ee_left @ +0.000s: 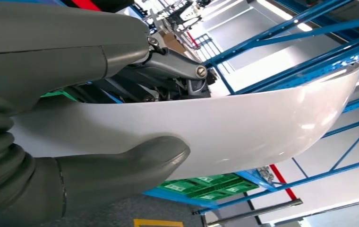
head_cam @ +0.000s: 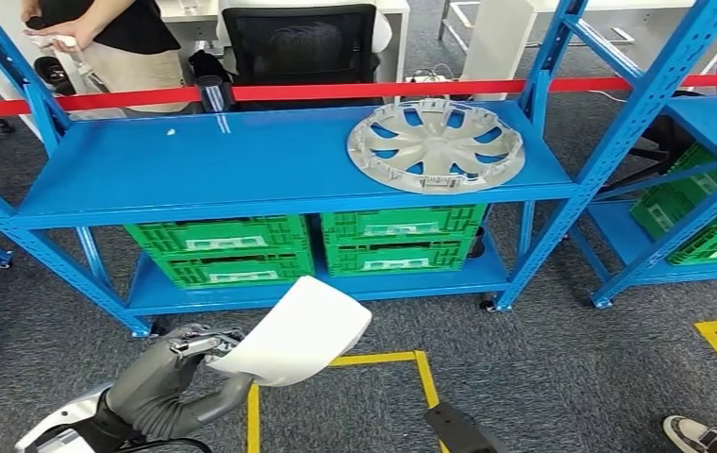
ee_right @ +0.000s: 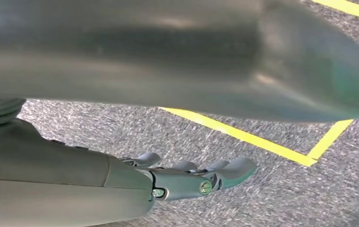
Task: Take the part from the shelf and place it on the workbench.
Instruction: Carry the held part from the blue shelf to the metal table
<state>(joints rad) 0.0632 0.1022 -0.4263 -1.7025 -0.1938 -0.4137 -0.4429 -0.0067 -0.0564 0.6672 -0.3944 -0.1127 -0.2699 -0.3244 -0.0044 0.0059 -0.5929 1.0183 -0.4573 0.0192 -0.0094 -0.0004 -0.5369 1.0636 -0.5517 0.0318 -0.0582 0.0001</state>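
The robot is standing in front of a blue shelf (head_cam: 241, 160) and its left hand (head_cam: 171, 373) is gripping a curved white panel (head_cam: 303, 330) well above the floor, in front of the shelf's lower level. Seen from the left wrist, the thick grey thumb (ee_left: 135, 163) is pressing against one face of the white panel (ee_left: 243, 127) while the darker fingers (ee_left: 177, 71) are lying across the other face, so the piece is clamped between them. The panel is hanging clear of the shelf, with nothing under it but grey carpet (head_cam: 543, 377) and a yellow line (head_cam: 383, 359) taped on it.

The right hand (ee_right: 192, 177) is hanging down over the carpet (ee_right: 121, 132), its fingers stretched out side by side, slightly apart, and holding nothing. A yellow line (ee_right: 243, 137) is running across the floor beneath it.

On the upper level of the shelf, towards the right, a silver wheel cover (head_cam: 435, 144) is lying flat. On the level below, green crates (head_cam: 308, 245) are sitting side by side in two stacks. A red tape (head_cam: 336, 92) is stretching across behind the shelf, and a black office chair (head_cam: 298, 42) is standing just beyond it. A person (head_cam: 100, 33) is standing at the back left, holding something small in their hands. Another blue shelf (head_cam: 704, 123) with more green crates is standing off to the right.
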